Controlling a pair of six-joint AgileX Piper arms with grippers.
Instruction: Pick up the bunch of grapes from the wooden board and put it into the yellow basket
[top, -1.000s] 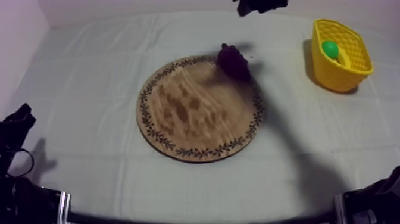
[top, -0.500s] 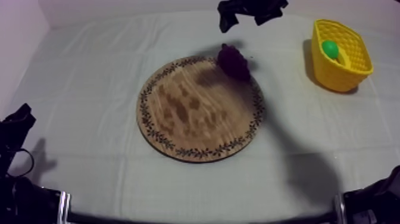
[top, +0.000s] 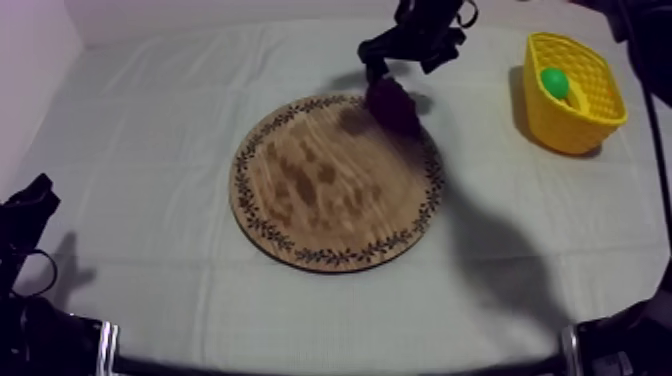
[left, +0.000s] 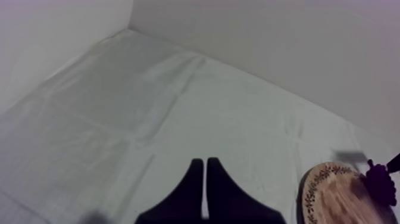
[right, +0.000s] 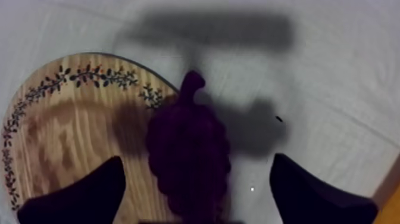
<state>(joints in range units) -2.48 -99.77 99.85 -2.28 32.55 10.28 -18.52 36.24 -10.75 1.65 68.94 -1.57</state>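
Observation:
A dark purple bunch of grapes (top: 392, 103) lies on the far right rim of the round wooden board (top: 320, 200). My right gripper (top: 405, 63) hangs open just above and behind it. In the right wrist view its two fingers (right: 89, 196) stand wide apart on either side of the grapes (right: 187, 155), not touching them. The yellow basket (top: 600, 75) stands at the far right with a green toy fruit (top: 554, 82) inside. My left gripper (left: 205, 179) is shut on nothing, low at the left side (top: 25, 215). From there the grapes (left: 381, 182) show on the board (left: 339, 199).
Grey-white cloth covers the table, with bare cloth between the board and the basket. A wall runs along the far edge behind the right arm. The board's near half holds nothing.
My right gripper has come down from the far edge to just over the grapes. The grapes, board, basket and left arm have not moved.

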